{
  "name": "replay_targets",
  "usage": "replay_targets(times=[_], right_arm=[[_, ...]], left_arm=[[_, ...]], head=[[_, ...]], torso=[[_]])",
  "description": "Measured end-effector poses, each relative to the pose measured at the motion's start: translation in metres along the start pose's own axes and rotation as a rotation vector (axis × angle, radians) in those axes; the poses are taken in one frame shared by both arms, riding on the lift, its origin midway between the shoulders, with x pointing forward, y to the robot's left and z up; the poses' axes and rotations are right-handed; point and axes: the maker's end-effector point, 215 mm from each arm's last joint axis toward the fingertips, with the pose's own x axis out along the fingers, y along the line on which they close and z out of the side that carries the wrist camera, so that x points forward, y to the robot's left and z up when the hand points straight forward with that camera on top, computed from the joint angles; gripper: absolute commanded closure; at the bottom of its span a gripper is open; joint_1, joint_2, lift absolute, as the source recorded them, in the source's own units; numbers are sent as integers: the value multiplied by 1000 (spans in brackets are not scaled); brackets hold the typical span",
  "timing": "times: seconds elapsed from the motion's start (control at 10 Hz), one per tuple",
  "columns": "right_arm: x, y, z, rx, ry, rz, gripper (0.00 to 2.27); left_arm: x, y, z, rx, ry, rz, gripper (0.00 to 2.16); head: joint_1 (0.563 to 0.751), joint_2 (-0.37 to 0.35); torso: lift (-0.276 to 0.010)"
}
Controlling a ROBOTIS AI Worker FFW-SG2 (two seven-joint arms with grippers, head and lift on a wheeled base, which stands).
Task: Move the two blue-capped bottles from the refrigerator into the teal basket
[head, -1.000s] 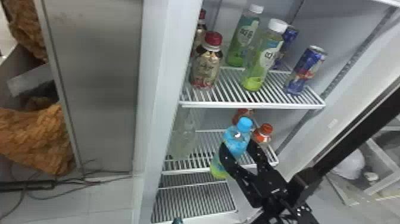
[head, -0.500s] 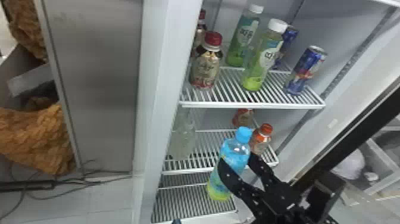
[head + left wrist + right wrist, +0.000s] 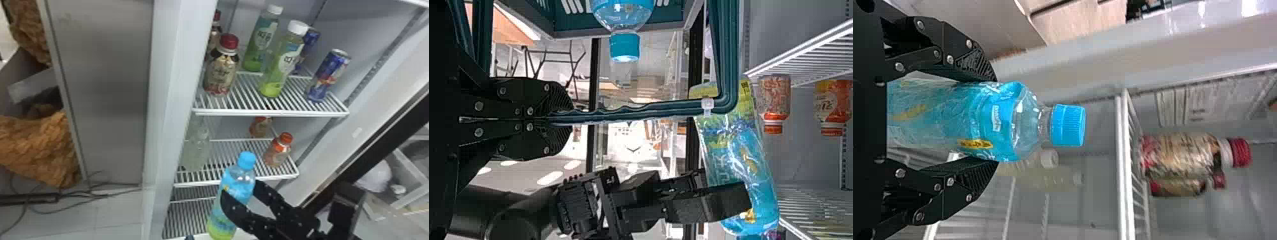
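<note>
Blue-capped bottle [image 3: 240,186]: pinched around its upper body by the right tool [image 3: 993,120], outside the refrigerator [image 3: 178,79]. Probably weighty, semi-flexible; grip below shoulder. Left tool [image 3: 569,118] clamps teal basket [image 3: 654,109] rim.

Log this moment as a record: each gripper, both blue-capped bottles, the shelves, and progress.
Right gripper: closed on held bottle, in front of the shelves
Left gripper: closed on basket
Second bottle: in basket
Upper shelf: red-capped bottles, white-capped bottles, cans
Lower shelf: orange-capped bottles, clear bottle
Progress: held bottle not yet in basket
</note>
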Motion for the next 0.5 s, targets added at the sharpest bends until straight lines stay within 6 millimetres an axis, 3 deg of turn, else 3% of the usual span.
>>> replay_targets(times=[0.5], right_arm=[[-37,50,-14,41,191,88,575]], left_arm=[[-2,3,-2,-4,2,6,1141]], head=[[695,-350]], torso=[[-144]])
